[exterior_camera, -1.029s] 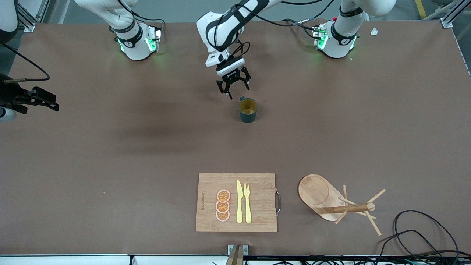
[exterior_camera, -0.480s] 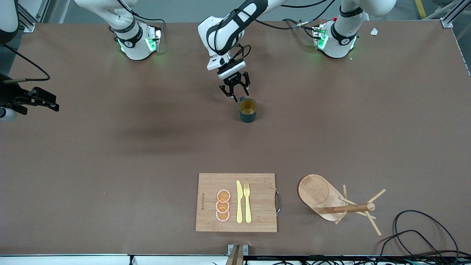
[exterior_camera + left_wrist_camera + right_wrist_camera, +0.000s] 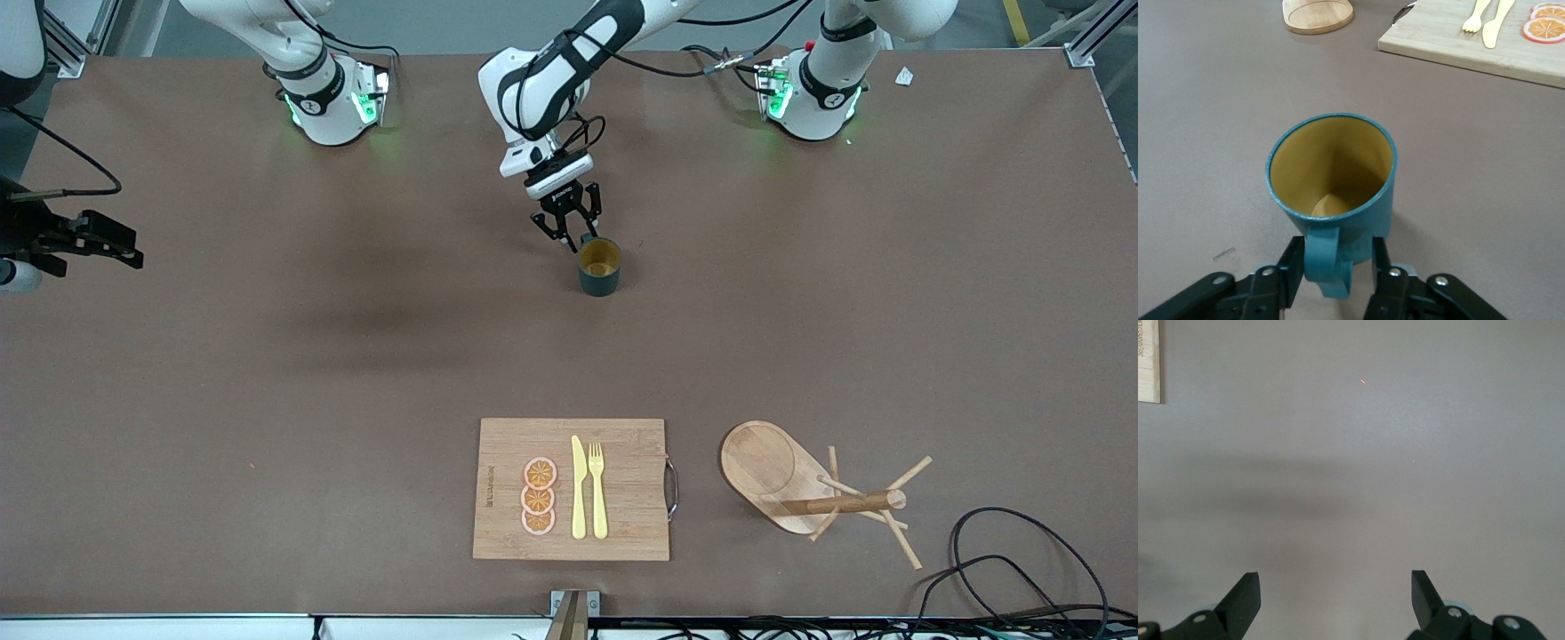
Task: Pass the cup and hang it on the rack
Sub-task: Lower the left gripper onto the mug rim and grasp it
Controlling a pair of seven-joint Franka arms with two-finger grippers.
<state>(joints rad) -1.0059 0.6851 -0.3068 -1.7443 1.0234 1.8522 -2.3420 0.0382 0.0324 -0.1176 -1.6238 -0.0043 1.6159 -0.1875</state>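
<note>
Bamboo cutting board (image 3: 622, 489) with orange slices (image 3: 539, 496), knife (image 3: 579, 487), fork (image 3: 597, 487)

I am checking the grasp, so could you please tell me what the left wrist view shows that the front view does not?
Only the left wrist view shows the left gripper with its jaws on either side of the cup's handle. Only the front view shows both arm bases, the rack's pegs and the right gripper, waiting at the table's edge. Both show the teal cup, the cutting board, orange slices, fork and knife.

Rack (image 3: 1318, 15) cut by frame edge, only base showing; cup (image 3: 1331, 193) handle partly behind fingers (image 3: 1288, 267).
</note>
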